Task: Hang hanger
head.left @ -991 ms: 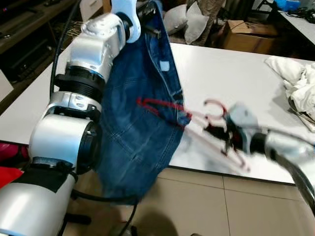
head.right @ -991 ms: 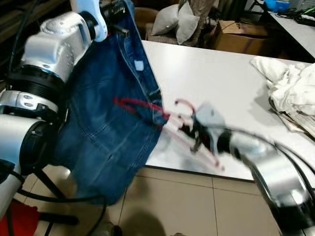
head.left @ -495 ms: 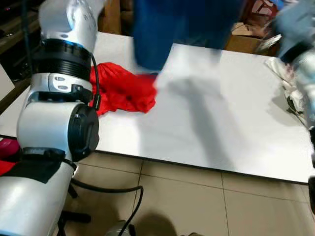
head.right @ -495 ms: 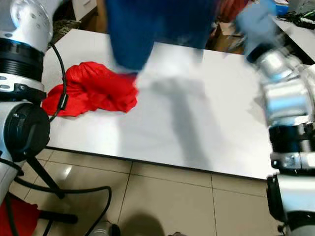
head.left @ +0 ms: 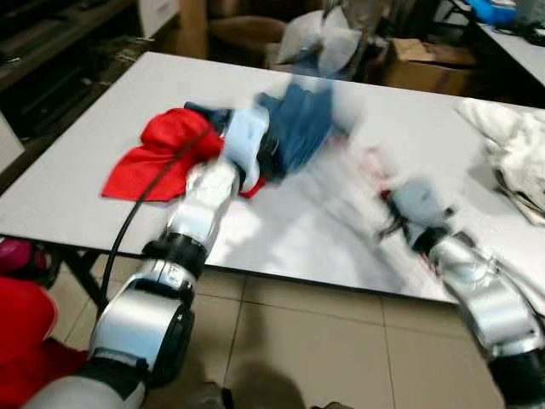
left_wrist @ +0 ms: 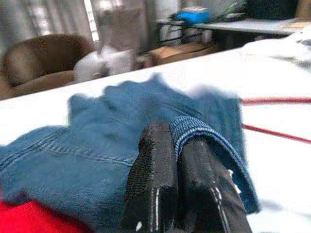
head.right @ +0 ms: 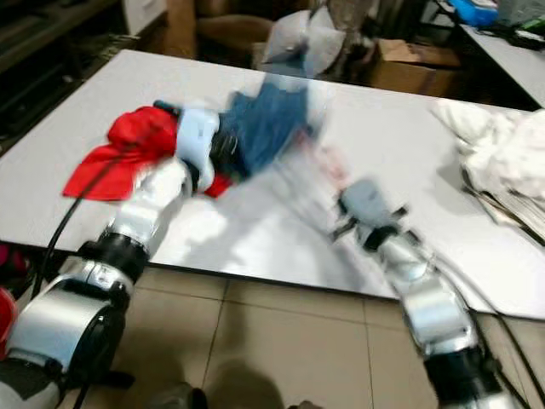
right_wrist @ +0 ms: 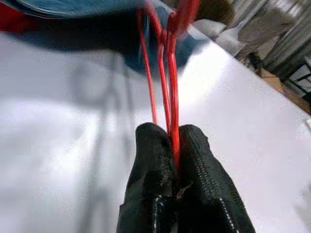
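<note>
Blue jeans [head.left: 302, 128] lie bunched on the white table [head.left: 426, 128], blurred by motion. My left gripper [left_wrist: 177, 165] is shut on their waistband edge, beside a crumpled red garment [head.left: 162, 153]. To the right, low over the table, my right gripper [right_wrist: 174, 145] is shut on the thin wires of a red hanger [right_wrist: 167, 73]. The hanger runs from the fingers toward the jeans [right_wrist: 97, 5]. In the head views the right gripper [head.left: 396, 209] and the hanger are blurred.
A pile of white cloth [head.left: 515, 141] lies at the table's right end. Behind the table stand a cardboard box [head.left: 426, 64] and grey cushions [head.left: 315, 43]. Something red [head.left: 25, 324] sits on the floor at lower left, near the table's front edge.
The jeans hung high from my raised left gripper; the left arm has come down and the jeans now lie on the table beside the red garment.
</note>
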Motion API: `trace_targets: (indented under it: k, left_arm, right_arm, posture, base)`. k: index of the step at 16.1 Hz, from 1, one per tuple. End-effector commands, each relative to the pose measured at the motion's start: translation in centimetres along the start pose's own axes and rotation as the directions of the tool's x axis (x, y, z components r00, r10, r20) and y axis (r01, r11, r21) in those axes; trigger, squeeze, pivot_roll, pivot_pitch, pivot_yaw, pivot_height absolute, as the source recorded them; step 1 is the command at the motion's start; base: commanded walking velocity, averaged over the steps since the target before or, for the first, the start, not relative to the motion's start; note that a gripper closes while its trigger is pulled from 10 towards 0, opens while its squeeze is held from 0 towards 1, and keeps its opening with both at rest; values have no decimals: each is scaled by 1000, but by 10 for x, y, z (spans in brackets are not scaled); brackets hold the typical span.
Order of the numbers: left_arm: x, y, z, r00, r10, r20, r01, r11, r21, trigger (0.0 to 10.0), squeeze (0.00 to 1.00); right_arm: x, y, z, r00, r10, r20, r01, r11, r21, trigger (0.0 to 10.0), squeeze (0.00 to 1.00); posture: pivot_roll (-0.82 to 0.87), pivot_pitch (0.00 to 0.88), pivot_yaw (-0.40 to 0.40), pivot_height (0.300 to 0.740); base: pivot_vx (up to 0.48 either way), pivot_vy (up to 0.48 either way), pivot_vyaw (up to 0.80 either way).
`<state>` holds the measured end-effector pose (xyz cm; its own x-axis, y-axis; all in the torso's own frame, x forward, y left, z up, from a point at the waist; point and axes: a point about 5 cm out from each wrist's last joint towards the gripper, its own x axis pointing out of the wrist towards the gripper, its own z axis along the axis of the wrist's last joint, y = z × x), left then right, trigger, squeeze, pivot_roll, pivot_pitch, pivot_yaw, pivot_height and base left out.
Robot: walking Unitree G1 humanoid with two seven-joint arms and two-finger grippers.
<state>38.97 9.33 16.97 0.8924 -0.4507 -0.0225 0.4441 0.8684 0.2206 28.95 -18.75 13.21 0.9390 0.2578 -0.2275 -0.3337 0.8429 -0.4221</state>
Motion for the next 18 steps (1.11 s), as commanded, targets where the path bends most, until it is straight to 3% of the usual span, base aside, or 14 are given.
trace_targets:
  k: [1, 3, 5, 8, 9, 11, 12, 13, 14, 15, 18]
  left_arm:
    - [2, 14, 17, 995, 86, 58, -89, 995, 43, 10000, 0]
    - [1, 33, 27, 985, 153, 79, -156, 987, 39, 10000, 0]
    - [1, 50, 42, 974, 195, 118, -204, 976, 73, 10000, 0]
    - [-6, 78, 65, 938, 291, 189, -321, 934, 157, 10000, 0]
    - [-10, 84, 67, 938, 284, 198, -327, 916, 231, 10000, 0]
    - [-14, 78, 46, 985, 141, 98, -165, 934, 318, 10000, 0]
    - [-19, 70, 24, 999, 41, 4, -40, 931, 364, 10000, 0]
    - [-27, 65, 3, 994, -59, -96, 90, 929, 359, 10000, 0]
    - [-30, 66, -1, 991, -70, -114, 108, 925, 365, 10000, 0]
    - [-35, 70, -9, 983, -75, -165, 133, 916, 377, 10000, 1000]
    - [-56, 92, -15, 950, -135, -281, 237, 898, 370, 10000, 1000]
  right_arm:
    - [-10, 4, 13, 997, 50, 58, -50, 999, -13, 10000, 0]
    - [-21, 3, 16, 994, 77, 73, -77, 997, 3, 10000, 0]
    - [-32, 5, 25, 979, 177, 97, -176, 984, -20, 10000, 0]
    - [-56, 21, 27, 917, 396, 42, -391, 916, -92, 10000, 0]
    - [-63, 23, 24, 900, 436, 8, -434, 896, -95, 10000, 0]
    - [-75, 28, 20, 862, 506, -35, -507, 858, -80, 10000, 0]
    - [-85, 29, 18, 829, 555, -68, -559, 826, -70, 10000, 0]
    - [-96, 27, 17, 795, 598, -101, -605, 794, -63, 10000, 0]
    - [-98, 26, 17, 790, 604, -106, -611, 790, -58, 10000, 0]
    - [-101, 21, 18, 784, 611, -109, -618, 785, -49, 10000, 0]
    - [-109, 3, 37, 800, 599, -37, -600, 800, -21, 10000, 0]
  posture:
    - [-44, 0, -34, 740]
    - [-49, 2, -25, 740]
    - [-50, 0, -25, 740]
    - [-49, 0, -28, 740]
    - [-47, 0, -31, 740]
    - [-42, 1, -34, 740]
    - [-42, 3, -35, 740]
    - [-41, 5, -36, 740]
    - [-42, 5, -36, 740]
    - [-42, 5, -36, 740]
    - [-44, 0, -33, 740]
  base:
    - [0, 0, 0]
    - [0, 0, 0]
    - [0, 0, 0]
    - [0, 0, 0]
    - [0, 0, 0]
    - [0, 0, 0]
    - [0, 0, 0]
    - [0, 0, 0]
    - [0, 0, 0]
    - [0, 0, 0]
    - [0, 0, 0]
